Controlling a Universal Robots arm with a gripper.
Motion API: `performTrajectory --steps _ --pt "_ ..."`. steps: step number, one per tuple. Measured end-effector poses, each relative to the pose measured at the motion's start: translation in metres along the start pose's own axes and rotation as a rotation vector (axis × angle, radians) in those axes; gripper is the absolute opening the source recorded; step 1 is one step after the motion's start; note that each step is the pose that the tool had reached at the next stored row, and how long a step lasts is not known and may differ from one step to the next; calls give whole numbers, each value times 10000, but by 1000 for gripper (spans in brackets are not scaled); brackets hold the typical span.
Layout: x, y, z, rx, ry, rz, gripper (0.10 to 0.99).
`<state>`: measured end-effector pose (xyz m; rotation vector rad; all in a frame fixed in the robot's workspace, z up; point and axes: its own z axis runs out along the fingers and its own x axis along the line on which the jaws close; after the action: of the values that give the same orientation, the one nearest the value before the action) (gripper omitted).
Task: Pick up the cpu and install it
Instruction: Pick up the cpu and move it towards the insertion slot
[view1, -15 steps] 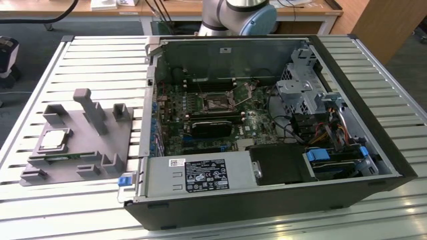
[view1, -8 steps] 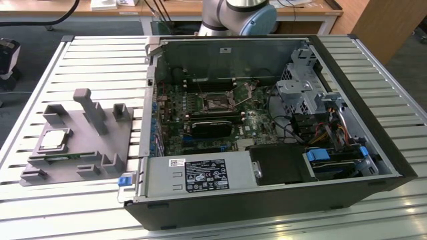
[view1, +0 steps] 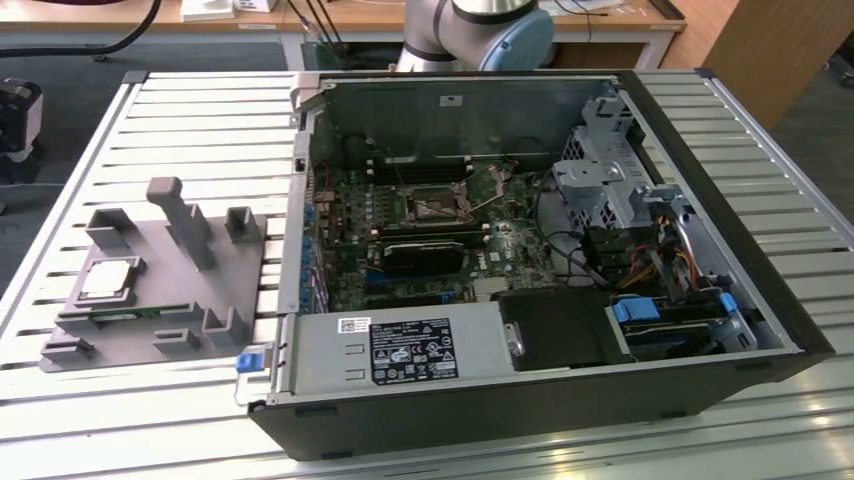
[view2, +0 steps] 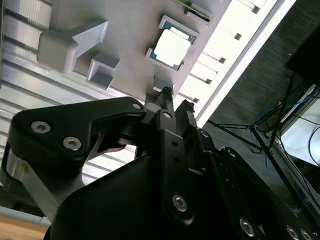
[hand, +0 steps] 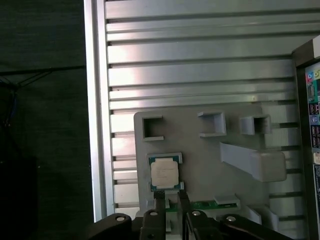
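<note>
Item: the cpu (view1: 107, 278) (view2: 171, 48) (hand: 164, 173), square, pale metal top up, lay flat in a framed recess of a grey moulded fixture (view1: 167, 285).

Position to end effector: in both wrist views the gripper (view2: 175, 98) (hand: 171, 196) hung over the fixture clear of the cpu, its tips lined up near the chip's edge on the side of the green memory stick (hand: 205, 205). The fingers (hand: 159, 197) stood a little apart, with nothing between them.

Surroundings: the fixture rested on a slatted aluminium table (view1: 200, 110), to the exterior view's left of an open computer case (view1: 534, 410). Inside the case, the motherboard socket (view1: 438, 208) sat near the board's middle. The arm's base (view1: 481, 30) stood behind the case.
</note>
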<state>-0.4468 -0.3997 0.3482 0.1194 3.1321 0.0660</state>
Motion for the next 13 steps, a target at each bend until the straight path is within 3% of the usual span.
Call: performTrajectory --steps 1,4,7,11,13 --pt "0 0 4 0 0 0 231" --pt "1 -1 14 1 1 0 408" --pt "1 -2 24 1 0 1 467" --pt "1 -4 34 3 0 0 647" --pt "1 -6 41 2 -1 0 647"
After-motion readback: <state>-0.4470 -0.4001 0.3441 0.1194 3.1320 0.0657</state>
